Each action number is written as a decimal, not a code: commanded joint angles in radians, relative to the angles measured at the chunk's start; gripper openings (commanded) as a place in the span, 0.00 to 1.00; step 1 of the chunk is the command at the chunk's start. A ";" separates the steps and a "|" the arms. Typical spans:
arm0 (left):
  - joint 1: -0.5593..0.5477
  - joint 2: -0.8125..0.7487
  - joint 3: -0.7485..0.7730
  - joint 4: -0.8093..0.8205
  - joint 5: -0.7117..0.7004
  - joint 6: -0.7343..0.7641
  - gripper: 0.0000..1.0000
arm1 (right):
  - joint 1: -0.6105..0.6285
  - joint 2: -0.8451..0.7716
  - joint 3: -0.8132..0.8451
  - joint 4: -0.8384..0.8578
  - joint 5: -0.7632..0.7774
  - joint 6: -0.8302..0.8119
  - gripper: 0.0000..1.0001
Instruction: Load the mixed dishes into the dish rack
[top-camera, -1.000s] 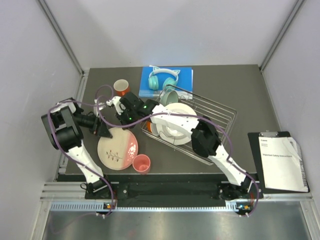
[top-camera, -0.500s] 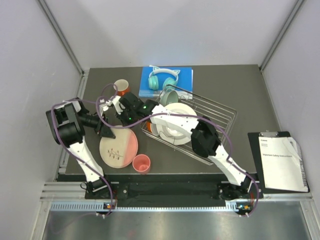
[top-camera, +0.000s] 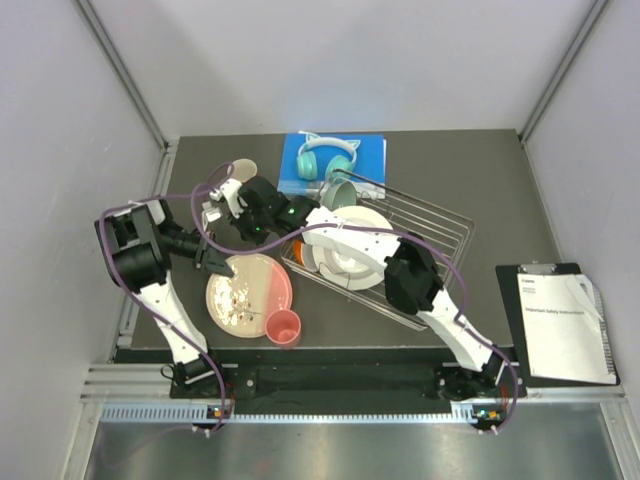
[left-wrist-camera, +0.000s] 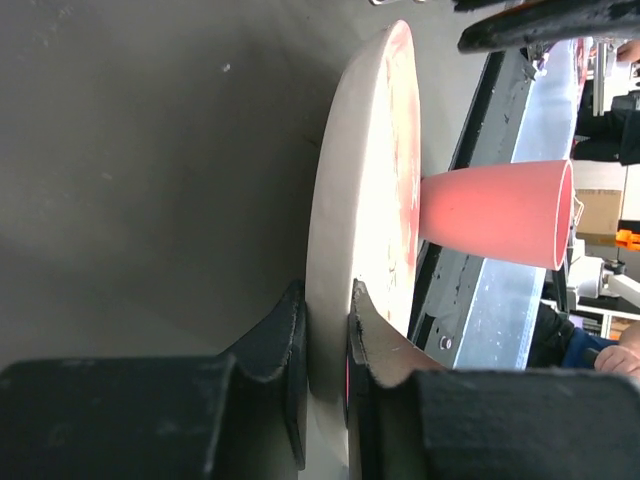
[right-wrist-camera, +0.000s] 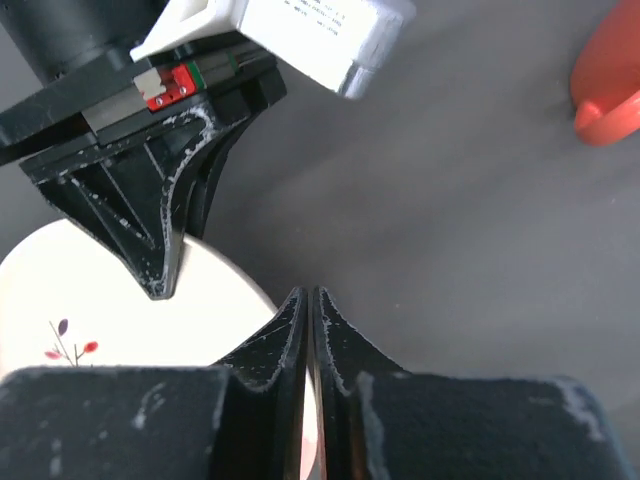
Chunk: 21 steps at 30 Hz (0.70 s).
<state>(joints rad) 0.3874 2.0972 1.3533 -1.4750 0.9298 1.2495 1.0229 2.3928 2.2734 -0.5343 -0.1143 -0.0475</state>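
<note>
The large pink-and-cream plate (top-camera: 250, 295) lies at the front left of the table. My left gripper (top-camera: 222, 265) is shut on its upper-left rim. In the left wrist view the plate (left-wrist-camera: 360, 190) shows edge-on, pinched between both fingers (left-wrist-camera: 290, 325). The coral pink cup (top-camera: 284, 326) stands by the plate's near edge. My right gripper (top-camera: 240, 228) hovers shut and empty over the plate's far rim (right-wrist-camera: 100, 300). The orange cup (top-camera: 240, 170) sits behind. The dish rack (top-camera: 430, 225) holds white plates (top-camera: 350, 250) and the mint green bowl (top-camera: 340, 195).
Teal headphones (top-camera: 325, 155) rest on a blue book (top-camera: 365, 150) behind the rack. A clipboard (top-camera: 565, 320) lies on the table's front right corner. The right arm stretches across the rack toward the left arm, and the two grippers are close together.
My left gripper went from open to shut on the plate's rim. The plate tipped up briefly and now sits slightly further right. The right gripper stayed shut and drew back a little.
</note>
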 joint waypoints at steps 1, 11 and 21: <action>0.031 -0.069 0.018 -0.031 -0.128 0.070 0.00 | 0.000 -0.073 0.031 0.099 0.007 -0.002 0.06; 0.073 -0.328 0.082 -0.033 -0.149 -0.110 0.00 | -0.015 -0.283 -0.107 0.183 0.102 -0.002 1.00; -0.010 -0.509 0.328 -0.031 -0.006 -0.376 0.00 | -0.133 -0.559 -0.238 0.145 0.278 0.095 1.00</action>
<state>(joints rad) 0.4297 1.6890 1.5764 -1.3228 0.7933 1.0103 0.9653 1.9892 2.0865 -0.4179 0.0345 -0.0200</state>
